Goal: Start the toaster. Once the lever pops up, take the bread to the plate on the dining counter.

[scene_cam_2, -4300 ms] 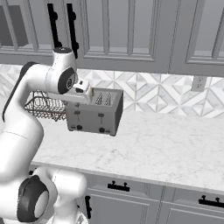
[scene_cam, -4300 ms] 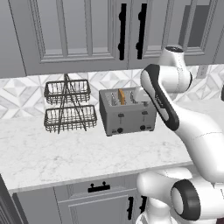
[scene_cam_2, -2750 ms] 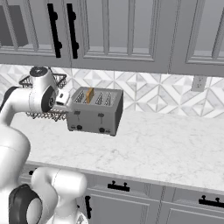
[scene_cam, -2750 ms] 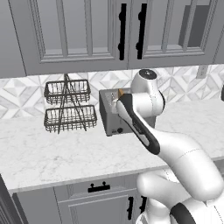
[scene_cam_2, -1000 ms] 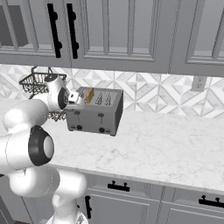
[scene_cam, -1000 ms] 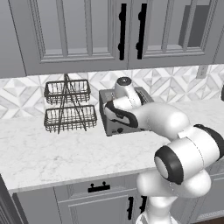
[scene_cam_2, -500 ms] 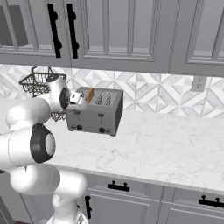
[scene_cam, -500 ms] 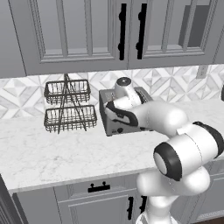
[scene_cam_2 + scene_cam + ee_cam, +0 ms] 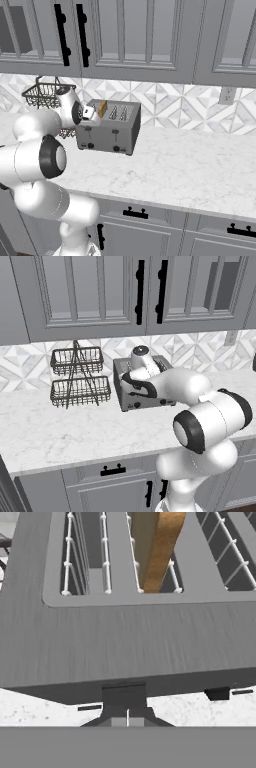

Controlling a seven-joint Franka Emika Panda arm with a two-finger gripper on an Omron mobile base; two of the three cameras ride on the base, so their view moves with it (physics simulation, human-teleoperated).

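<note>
The marble surface [image 9: 60, 431] runs under grey wall cabinets [image 9: 95, 291], and the toaster [image 9: 107, 132] stands on it against the patterned backsplash, with a two-tier wire basket [image 9: 79, 378] just beside it on the arm's left.

The arm folds forward from the base, elbow high, forearm reaching across the toaster's front so that the wrist sits at the front upper edge on the basket side.

The hand [image 9: 127, 716] points steeply down along the front face, its fingers pressed together with nothing between them. In the hand view they sit directly beneath a dark lever tab [image 9: 124, 693] that juts from the front edge; a second, smaller tab [image 9: 217, 694] lies off to the right.

The bread [image 9: 159, 549] stands on edge in the slot directly behind that nearer lever, its long axis running up out of the slot (so the lever under the hand looks like the right one for this slice). In the right base view the bread [image 9: 102, 108] pokes well above the top, which suggests the lever is not yet down.

The coming move turns on that alignment: the closed fingertips are at the tab, and the press should go straight down the front face.
</note>
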